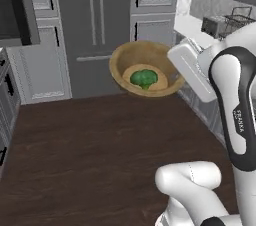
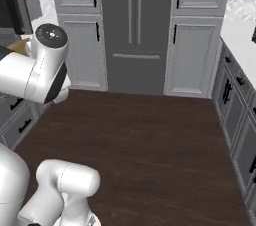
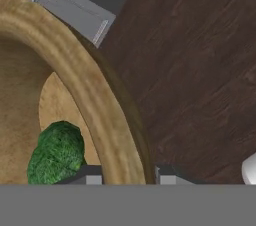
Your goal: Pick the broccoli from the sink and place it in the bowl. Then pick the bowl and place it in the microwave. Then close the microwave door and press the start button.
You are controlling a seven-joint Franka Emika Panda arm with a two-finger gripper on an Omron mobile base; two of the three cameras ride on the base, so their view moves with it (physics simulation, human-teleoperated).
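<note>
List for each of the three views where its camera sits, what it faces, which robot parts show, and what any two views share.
Left base view: behind the arm on its left, facing the cabinets; the white arm rises at right, carrying the bowl with the broccoli inside.
Right base view: behind on the right, facing the same cabinets and dark floor; arm at left.
Hand view: on the hand, looking down along the gripper, its fingers astride the bowl's rim.
Shared: bowl and broccoli appear in the left base and hand views.

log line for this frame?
phase: carrying | held: round light-brown wooden bowl, rim between fingers | contents: bright-green broccoli floret | below: dark wood floor
</note>
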